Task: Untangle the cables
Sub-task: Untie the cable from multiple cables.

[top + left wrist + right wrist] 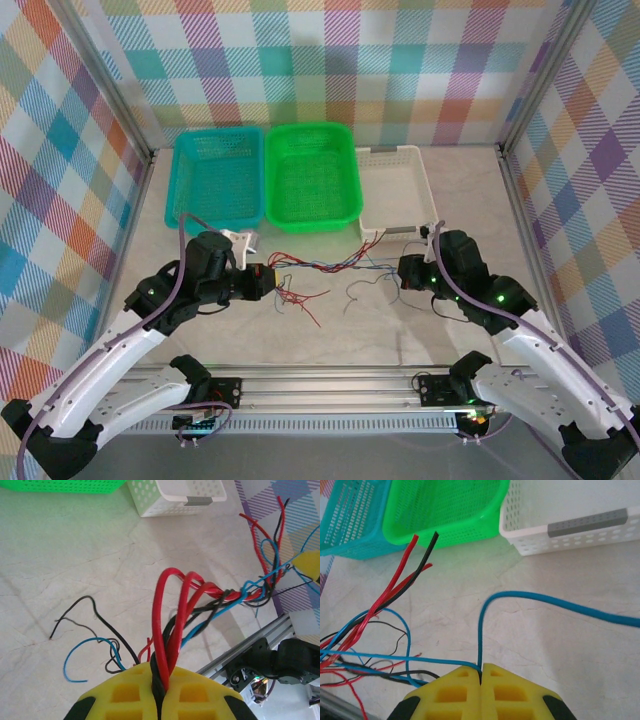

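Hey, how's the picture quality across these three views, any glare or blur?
Top view: even light, sharp, though the cables are too thin to separate. Left wrist: the green basket glows overexposed, far background soft. Right wrist: blue cable crisp, no glare.

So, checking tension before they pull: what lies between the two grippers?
In the top view, the twisted cables run from the left gripper to the right gripper, both jaws shut on strands.
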Tool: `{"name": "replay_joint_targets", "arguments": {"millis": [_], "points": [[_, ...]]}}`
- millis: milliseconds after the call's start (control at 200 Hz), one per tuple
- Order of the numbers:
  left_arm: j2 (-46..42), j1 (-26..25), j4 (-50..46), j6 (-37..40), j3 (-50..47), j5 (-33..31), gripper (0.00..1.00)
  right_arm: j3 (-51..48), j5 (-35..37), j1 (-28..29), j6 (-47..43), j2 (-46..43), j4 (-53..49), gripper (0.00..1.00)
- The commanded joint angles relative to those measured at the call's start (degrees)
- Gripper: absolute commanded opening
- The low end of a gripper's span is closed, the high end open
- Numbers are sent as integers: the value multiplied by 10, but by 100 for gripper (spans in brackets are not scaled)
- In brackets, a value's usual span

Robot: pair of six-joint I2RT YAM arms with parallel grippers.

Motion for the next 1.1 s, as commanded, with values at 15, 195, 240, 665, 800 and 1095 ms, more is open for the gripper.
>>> {"name": "replay_joint_targets", "arguments": {"millis": [15,195,240,665,800,1095], "points": [[-19,25,17,-24,-34,-23,0,-24,-4,-26,-24,-19,-26,0],[-13,24,190,-94,-106,92,0,-68,-166,-26,-34,-23,103,15],[-8,22,227,-108,-119,111,0,-67,-194,-26,-37,-12,119,27],[65,-2,361,-163,-115,123,0,-86,-283,50,-52,46,299,68],[94,-12,375,-175,-101,130,0,-79,-217,86,-90,76,294,68],[115,-35,399,-180,-79,149,0,-94,-156,128,-136,153,361,62]]}}
